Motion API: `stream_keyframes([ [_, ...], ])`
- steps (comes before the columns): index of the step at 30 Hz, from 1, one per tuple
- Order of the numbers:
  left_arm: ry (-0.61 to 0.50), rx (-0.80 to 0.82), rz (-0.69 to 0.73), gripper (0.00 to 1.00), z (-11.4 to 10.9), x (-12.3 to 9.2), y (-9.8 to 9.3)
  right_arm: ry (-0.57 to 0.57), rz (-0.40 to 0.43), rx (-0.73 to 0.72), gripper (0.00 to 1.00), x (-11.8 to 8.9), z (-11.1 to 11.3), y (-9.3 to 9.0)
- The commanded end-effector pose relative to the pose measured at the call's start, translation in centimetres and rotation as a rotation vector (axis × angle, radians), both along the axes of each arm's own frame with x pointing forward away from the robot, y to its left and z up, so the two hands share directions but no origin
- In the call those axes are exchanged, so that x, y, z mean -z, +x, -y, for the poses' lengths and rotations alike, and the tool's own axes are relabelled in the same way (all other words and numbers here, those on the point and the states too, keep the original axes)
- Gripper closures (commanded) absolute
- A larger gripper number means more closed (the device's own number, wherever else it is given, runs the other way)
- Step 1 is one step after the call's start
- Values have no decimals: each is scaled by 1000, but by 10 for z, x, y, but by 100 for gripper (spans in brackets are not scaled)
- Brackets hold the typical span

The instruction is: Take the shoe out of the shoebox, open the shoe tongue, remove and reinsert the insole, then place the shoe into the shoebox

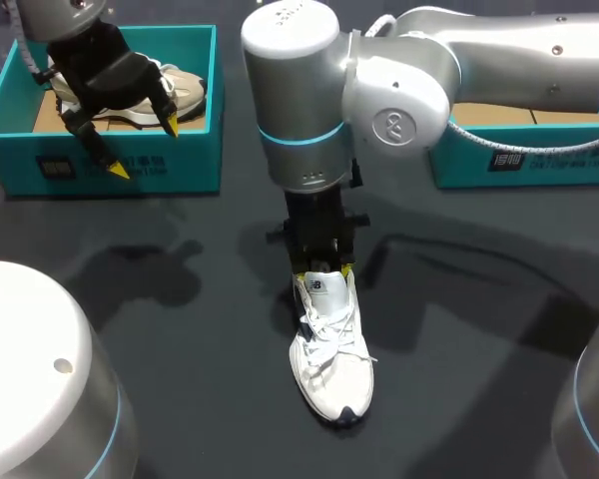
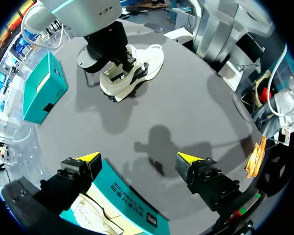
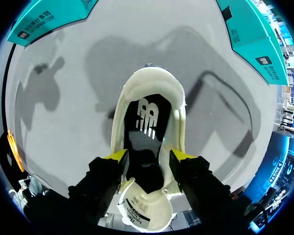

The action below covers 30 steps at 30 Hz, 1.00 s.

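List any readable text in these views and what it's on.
Left teal box front: dark print, too blurred to read.
Right teal box front: dark print, too blurred.
Insole: white logo mark, no legible words.
Tongue label: print too small to read.

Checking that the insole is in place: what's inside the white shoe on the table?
A dark insole with a white logo lies inside the shoe. The right end effector sits open at its mouth. The toe end is hidden by the tongue and the end effector.
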<state>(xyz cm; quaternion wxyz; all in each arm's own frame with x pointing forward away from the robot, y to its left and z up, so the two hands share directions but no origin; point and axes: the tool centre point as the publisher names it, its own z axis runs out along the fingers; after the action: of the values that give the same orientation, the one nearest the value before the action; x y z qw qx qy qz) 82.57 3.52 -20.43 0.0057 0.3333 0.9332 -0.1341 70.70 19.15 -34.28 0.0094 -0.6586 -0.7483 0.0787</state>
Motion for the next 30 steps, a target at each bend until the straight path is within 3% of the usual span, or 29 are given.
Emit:
stream_keyframes([
  [1, 3, 1, 0, 0, 0, 0, 0, -1, 5, 2, 32, -1, 0, -2],
  [10, 3, 1, 0, 0, 0, 0, 0, 12, 8, 1, 0, -1, 2, -3],
  [16, 3, 1, 0, 0, 0, 0, 0, 11, 33, 5, 1, -5, 2, -6],
  [18, 3, 1, 0, 0, 0, 0, 0, 9, 39, 6, 6, -7, 2, -6],
  [22, 3, 1, 0, 0, 0, 0, 0, 6, 48, 11, 30, -10, 2, -8],
  [23, 3, 1, 0, 0, 0, 0, 0, 5, 48, 11, 31, -11, 2, -8],
  [28, 3, 1, 0, 0, 0, 0, 0, 4, 49, 13, 14, -12, 2, -10],
  [30, 3, 1, 0, 0, 0, 0, 0, 5, 50, 12, 14, -12, 2, -10],
])
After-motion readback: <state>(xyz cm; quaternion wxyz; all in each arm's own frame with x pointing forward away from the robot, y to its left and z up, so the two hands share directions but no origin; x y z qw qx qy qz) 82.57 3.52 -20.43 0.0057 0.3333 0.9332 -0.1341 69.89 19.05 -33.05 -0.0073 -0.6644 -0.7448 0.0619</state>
